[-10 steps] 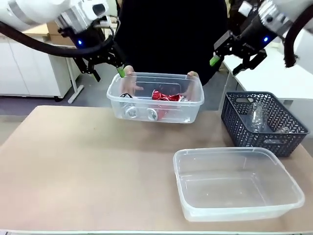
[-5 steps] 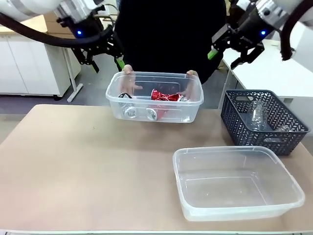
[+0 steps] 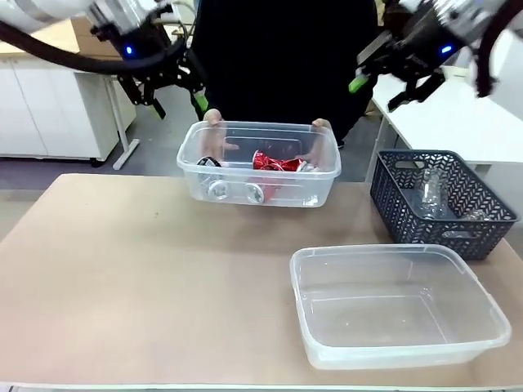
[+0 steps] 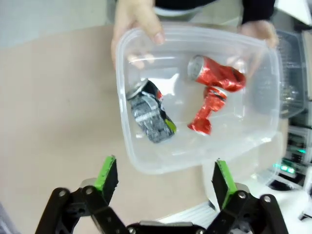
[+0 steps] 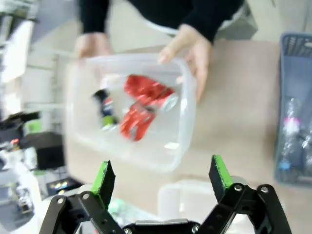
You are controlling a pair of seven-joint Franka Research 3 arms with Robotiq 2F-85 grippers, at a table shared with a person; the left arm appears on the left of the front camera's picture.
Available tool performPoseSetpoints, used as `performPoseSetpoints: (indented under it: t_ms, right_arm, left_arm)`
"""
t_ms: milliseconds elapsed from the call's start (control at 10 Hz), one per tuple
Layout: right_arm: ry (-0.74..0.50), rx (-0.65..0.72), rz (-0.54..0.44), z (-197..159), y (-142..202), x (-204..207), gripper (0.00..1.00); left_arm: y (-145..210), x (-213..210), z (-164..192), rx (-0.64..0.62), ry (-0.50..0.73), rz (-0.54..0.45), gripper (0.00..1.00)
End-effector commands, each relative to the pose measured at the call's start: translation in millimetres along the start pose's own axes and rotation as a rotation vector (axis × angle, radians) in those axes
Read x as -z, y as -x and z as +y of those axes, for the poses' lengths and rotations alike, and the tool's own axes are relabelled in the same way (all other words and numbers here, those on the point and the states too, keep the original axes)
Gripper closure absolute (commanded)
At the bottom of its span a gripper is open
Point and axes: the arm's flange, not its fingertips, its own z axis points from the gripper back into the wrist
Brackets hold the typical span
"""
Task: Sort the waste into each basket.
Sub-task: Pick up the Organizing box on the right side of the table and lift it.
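The robot's left hand (image 3: 176,100) and right hand (image 3: 377,88) both hang released, jaws spread wide and empty, above the far edge of the tan surface (image 3: 122,269), one off each end of a clear rectangular plastic tub (image 3: 323,192). A person's fingers (image 3: 214,119) grip this tub by both ends of its far rim; whether its base rests on the surface I cannot tell. Inside lie two crushed red drink cans (image 4: 217,78) and one crushed dark-and-silver can (image 4: 152,117), apart from each other on the tub's floor. A second, identical clear tub (image 3: 372,251) sits empty near the near right corner. Just beyond it, by the right edge, a dark grey mesh-pattern basket (image 3: 470,222) holds clear plastic bottles (image 3: 429,196). The cans look light and thin-walled: probably stiff along their creases, but likely to buckle further under a hard squeeze, with slick metal skins. The pinched waist of each would give the pads the surest seat. The bottles would likely be lighter, springy and slippery. Across the body, or at the firmer neck, seems the better hold, though the basket's walls crowd the approach.
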Motion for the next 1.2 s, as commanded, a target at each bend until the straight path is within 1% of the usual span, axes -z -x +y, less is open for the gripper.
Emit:
performPoseSetpoints:
  t_ms: [0, 100, 200, 300, 400, 500, 600, 700, 800, 900, 1000, 1100]
  right_arm:
    - [-0.266, 0.215, 0.078, -34, 77, -82, 0.00]
    - [-0.332, 0.363, 0.091, -47, 109, -106, 0.00]
    - [-0.376, 0.511, 0.049, -70, 136, -126, 0.00]
    - [-0.377, 0.638, -0.002, -100, 152, -138, 0.00]
    - [-0.353, 0.746, -0.048, -130, 166, -145, 0.00]
    - [-0.250, 0.765, -0.147, -154, 175, -143, 0.00]
    - [-0.370, 0.593, 0.039, -105, 162, -147, 0.00]
    - [-0.370, 0.593, 0.039, -105, 162, -147, 0.00]
    - [-0.322, 0.709, -0.054, -146, 178, -152, 0.00]
    - [-0.079, 0.569, 0.074, -134, 182, -143, 0.00]
    - [0.084, 0.494, 0.240, -130, 194, -127, 0.00]
    - [0.207, 0.474, 0.377, -133, 210, -98, 0.00]
  left_arm:
    - [68, -57, 46, -0.029, 0.255, 0.013, 0.00]
    - [101, -71, 63, -0.106, 0.352, -0.035, 0.00]
    - [129, -76, 77, -0.191, 0.490, -0.125, 0.00]
    - [144, -70, 83, -0.187, 0.622, -0.192, 0.00]
    - [149, -57, 80, -0.199, 0.669, -0.208, 0.00]
    - [148, -45, 74, -0.234, 0.602, -0.167, 0.00]
    - [147, -85, 86, -0.213, 0.609, -0.157, 0.00]
    - [147, -85, 86, -0.213, 0.609, -0.157, 0.00]
    - [159, -65, 88, -0.248, 0.631, -0.163, 0.00]
    - [138, -32, 26, -0.248, 0.514, -0.088, 0.00]
    - [131, 11, -40, -0.362, 0.430, -0.056, 0.00]
    - [139, 60, -94, -0.358, 0.357, 0.041, 0.00]
